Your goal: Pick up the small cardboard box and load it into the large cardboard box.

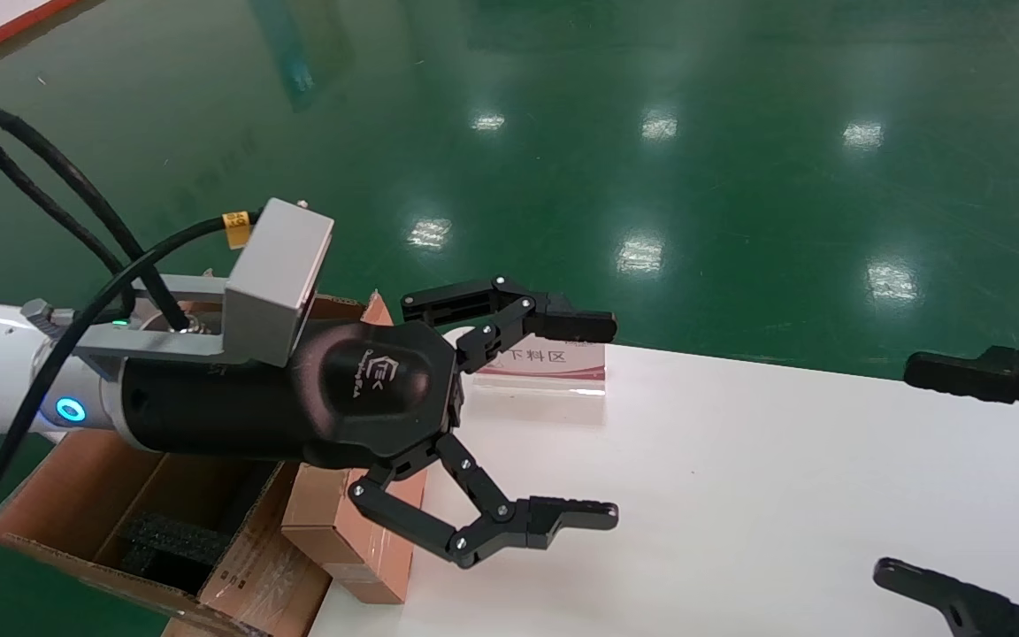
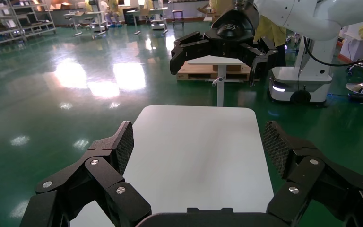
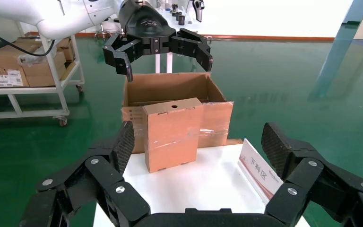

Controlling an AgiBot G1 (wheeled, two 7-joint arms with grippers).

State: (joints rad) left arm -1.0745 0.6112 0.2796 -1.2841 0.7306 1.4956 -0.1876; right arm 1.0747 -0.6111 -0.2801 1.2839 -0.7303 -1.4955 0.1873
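Small cardboard box (image 3: pixel 173 135) stands upright at table's left edge, touching the large cardboard box (image 3: pixel 175 90) w/ foam inside. Left gripper (image 1: pixel 509 425) hangs above it, jaws wide open, empty; right gripper (image 1: pixel 987 482) open too, parked far right. Risk: tall narrow box tips off the edge if one finger nudges it before both close

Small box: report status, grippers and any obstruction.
Left gripper open, empty, above the table edge. Right gripper open, farther off. Small box upright on table against big box, not loaded. Nothing blocking.

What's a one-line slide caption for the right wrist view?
Open right gripper faces the small cardboard box standing on the white table against the large cardboard box, open left gripper above.
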